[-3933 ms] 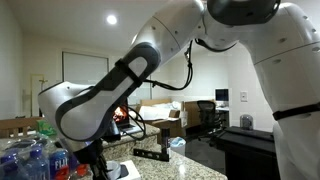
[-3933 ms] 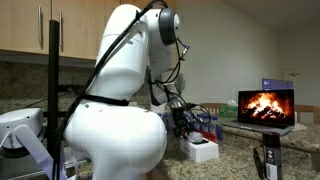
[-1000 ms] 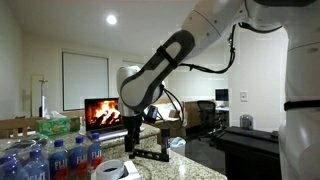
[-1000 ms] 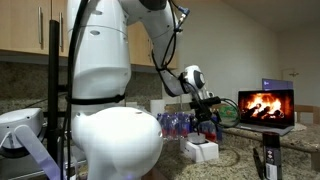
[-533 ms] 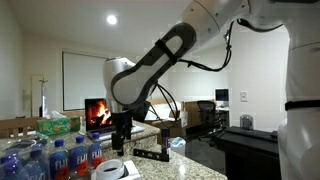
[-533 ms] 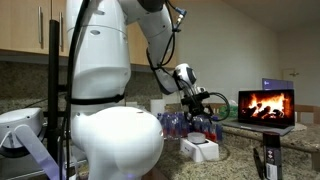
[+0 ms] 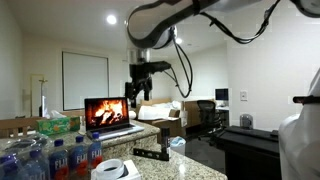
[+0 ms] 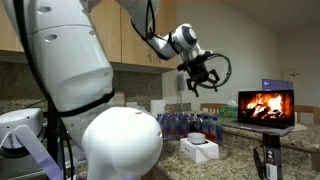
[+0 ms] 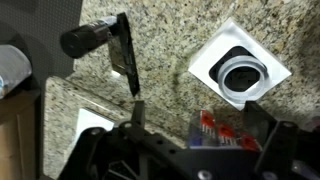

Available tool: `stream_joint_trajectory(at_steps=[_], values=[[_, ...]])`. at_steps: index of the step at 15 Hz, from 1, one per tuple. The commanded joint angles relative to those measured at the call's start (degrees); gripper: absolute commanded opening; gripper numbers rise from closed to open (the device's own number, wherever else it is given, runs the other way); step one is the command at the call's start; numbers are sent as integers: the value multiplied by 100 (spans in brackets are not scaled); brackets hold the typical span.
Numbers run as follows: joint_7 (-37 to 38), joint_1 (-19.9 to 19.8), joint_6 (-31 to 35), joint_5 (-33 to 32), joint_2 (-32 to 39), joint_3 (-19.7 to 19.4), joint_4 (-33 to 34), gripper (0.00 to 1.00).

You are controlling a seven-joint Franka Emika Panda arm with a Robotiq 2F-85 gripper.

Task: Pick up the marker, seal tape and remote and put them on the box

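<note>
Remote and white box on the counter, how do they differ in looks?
The remote is black, while the box is white. The remote is a long, slim bar; the box is broad and squarish, with a white ring on top. Both lie flat on the speckled counter, apart from each other.

granite counter (image 9: 170,60), white box (image 9: 207,68), remote (image 9: 126,55)

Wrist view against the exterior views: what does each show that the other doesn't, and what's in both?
Only the wrist view: a straight-down look at the box, with a white ring on its top, and the remote set apart from it. Only the exterior views: the laptop showing a fire, and the hand open, high above everything. Shared: box, remote, water bottles, granite counter.
</note>
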Motion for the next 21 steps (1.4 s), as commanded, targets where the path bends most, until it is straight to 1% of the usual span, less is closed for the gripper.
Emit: stream_joint_trajectory(at_steps=[1,4,6,9,11,12,13,15,20,21], values=[[7,-458,-232,286,-377,-533,48,100],[113,-844,219,488,-259,-1044,-58,100],[351,-1082,763,577,-104,-1217,-317,100],[1030,-1375,1778,659,481,-1210,-563,100],[1758,-1548,2539,505,1033,-1073,-695,100],[2179,-1602,2797,441,1322,-991,-693,100],[1504,-1499,2343,542,846,-1127,-716,100],[1608,-1495,2476,518,1132,-1098,-701,100],[1674,-1516,2409,453,913,-1045,-690,100],[1650,-1479,2522,458,873,-1014,-784,100]])
